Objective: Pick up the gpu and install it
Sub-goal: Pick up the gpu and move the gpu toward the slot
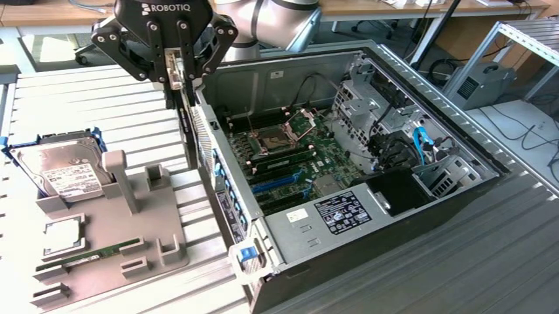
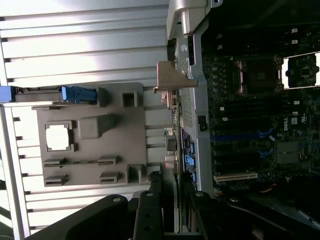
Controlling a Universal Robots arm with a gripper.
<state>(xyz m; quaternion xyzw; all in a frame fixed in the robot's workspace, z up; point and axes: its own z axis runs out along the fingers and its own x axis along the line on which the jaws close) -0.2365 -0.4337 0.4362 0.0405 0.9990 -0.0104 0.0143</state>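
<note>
Between the fingers of the gripper (image 1: 179, 69) we list one graphics card (image 1: 188, 131), clamped at its top edge and hanging on edge, silver bracket (image 2: 172, 75) at one end.

- Position: the card hangs between the grey tray (image 1: 131, 222) and the computer case (image 1: 367, 255), just beside the case's perforated rear wall (image 1: 206, 134). We cannot tell whether it touches.
- Hazard, as we judge it: the card's lower edge could catch on the rim of that wall if the card travels sideways before it clears the top. A knock there could twist the card in so narrow a hold.
- Hazard, second: the tall post (image 1: 118, 176) of the tray stands near on the other side, so the lane is tight both ways.
- Tray contents: hard drive (image 1: 61, 171) and memory stick (image 1: 91, 255), both well apart from the card.
- Open room: above the case there is free air. Inside, the long slots (image 1: 279, 184) on the motherboard (image 1: 323, 163) look unoccupied.
- Farthest: a blue cable (image 1: 421, 147) and drive bays crowd the far wall — little room there.
</note>
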